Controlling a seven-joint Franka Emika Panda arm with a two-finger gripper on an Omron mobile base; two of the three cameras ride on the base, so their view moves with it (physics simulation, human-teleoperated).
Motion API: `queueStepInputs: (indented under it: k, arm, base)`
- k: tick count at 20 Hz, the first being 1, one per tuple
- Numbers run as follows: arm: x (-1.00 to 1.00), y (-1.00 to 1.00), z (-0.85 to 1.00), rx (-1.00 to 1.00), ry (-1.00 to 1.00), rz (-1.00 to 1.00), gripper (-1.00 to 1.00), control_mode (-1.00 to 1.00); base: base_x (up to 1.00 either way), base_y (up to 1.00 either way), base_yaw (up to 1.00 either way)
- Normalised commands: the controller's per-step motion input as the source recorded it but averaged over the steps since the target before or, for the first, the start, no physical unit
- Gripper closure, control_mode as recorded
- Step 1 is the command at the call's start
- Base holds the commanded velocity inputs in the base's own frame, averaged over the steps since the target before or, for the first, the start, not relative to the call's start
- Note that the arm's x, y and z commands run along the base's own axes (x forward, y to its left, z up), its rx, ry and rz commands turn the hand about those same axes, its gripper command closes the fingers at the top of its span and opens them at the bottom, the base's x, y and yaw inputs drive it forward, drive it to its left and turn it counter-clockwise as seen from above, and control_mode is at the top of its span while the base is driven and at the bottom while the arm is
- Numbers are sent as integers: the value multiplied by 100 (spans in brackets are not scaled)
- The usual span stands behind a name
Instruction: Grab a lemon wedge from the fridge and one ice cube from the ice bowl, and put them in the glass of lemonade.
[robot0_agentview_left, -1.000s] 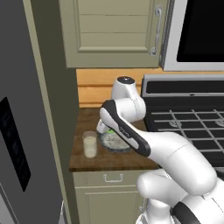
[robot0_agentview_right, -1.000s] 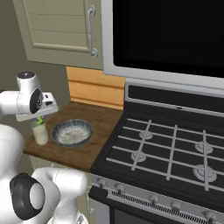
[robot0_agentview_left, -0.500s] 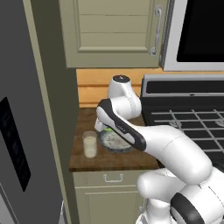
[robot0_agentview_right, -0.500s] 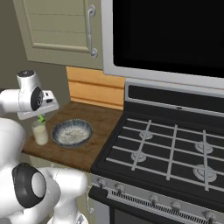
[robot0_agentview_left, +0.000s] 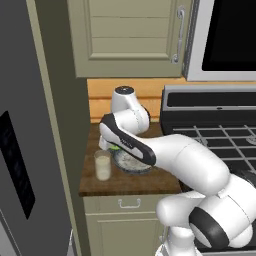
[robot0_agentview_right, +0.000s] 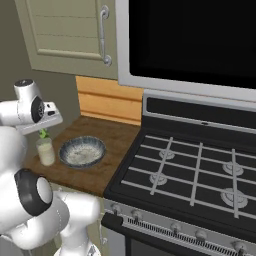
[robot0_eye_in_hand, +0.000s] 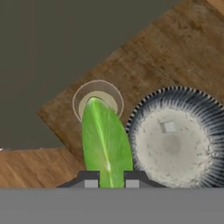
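- The gripper (robot0_eye_in_hand: 111, 177) is closed tight on the lemon wedge (robot0_eye_in_hand: 106, 140), its two dark tips pinching the wedge's near end.
- In the hand view the wedge's long axis runs straight out from the tips, and its far point overlaps the mouth of the glass of lemonade (robot0_eye_in_hand: 97, 102); I judge the wedge to hang above the glass, nearly over its opening (how high above, that view cannot say).
- From the right base view a green scrap of wedge (robot0_agentview_right: 44, 133) shows just above the glass (robot0_agentview_right: 45, 151), under the hand, which agrees with that.
- The coming move, as I judge it, turns on this line-up: the glass lies directly ahead of and below the wedge's tip, so a small shift toward the glass's middle should precede letting go.
- The ice bowl (robot0_eye_in_hand: 209, 127) sits just beside the glass on the wooden counter (robot0_eye_in_hand: 175, 48), to the stove's side of it in the left base view, where bowl (robot0_agentview_left: 132, 162) and glass (robot0_agentview_left: 103, 165) stand close together.
- Counts: one wedge, one glass, one bowl, and one pale ice cube (robot0_eye_in_hand: 167, 127) visible in the bowl.
- The fridge (robot0_agentview_left: 22, 150) stands at the left edge.
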Motion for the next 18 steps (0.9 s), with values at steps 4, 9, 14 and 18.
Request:
queueStepInputs:
  k: [4,9,14,18]
  arm:
    - [0,-3,-52,0,11,4,100,-100]
    - [1,0,-31,0,1,3,100,-100]
    - [30,7,0,-5,1,0,100,-100]
    - [42,31,0,-6,2,0,100,-100]
  base:
    - [0,0,0]
    - [0,0,0]
    - [0,0,0]
    - [0,0,0]
